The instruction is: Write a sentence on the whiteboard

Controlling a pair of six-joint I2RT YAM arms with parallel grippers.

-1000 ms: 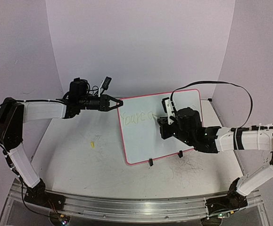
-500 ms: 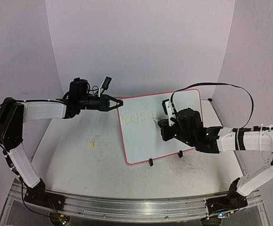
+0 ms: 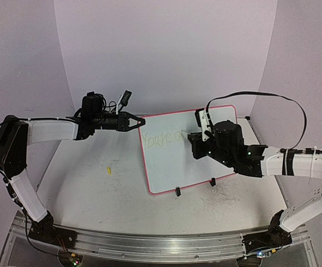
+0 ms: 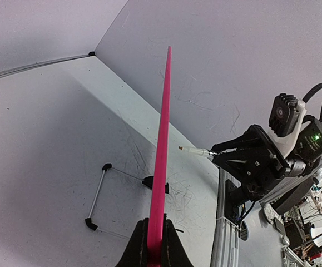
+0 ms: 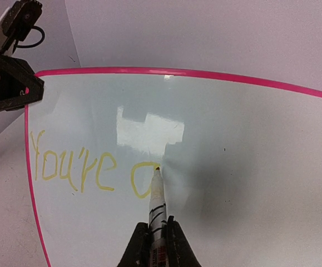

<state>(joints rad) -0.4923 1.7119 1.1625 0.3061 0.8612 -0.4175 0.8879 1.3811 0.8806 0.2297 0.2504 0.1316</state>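
1. Left tool (image 3: 141, 119) – jaws together, clamped on the red rim at the far-left corner of the whiteboard (image 3: 172, 167). The left wrist view shows the rim (image 4: 162, 139) edge-on, running up from between the tool's tips (image 4: 152, 250). It has held this spot over the last second, so the board stays braced.
2. Desk (image 3: 94, 194) – scuffed, with a small yellow scrap (image 3: 109, 169) lying well left of the board. I cannot tell what it is.
3. The whiteboard sits centre-right on the desk. Two black clip feet (image 3: 178, 192) are on its near edge, and most of its face (image 5: 249, 167) is bare.
4. The sentence (image 3: 161, 139) runs along the board's far-left part. The right wrist view reads "You're" (image 5: 77, 167), followed by an unfinished round letter.
5. Right tool (image 3: 193, 137) – jaws shut on the marker (image 5: 156, 194), which is gripped low on its barrel between the tool's tips (image 5: 156, 233). The nib appears to rest on the surface at the upper right of that loop. Seen from the left wrist, the marker (image 4: 194, 150) juts out of the tool (image 4: 219, 154) toward the board.
6. Change: in the last second the right arm has slid toward the board's far edge and a touch right, carrying the nib up around the loop.
7. Reading: it is mid-stroke on the second word's first letter. Most of the line is still to be written.
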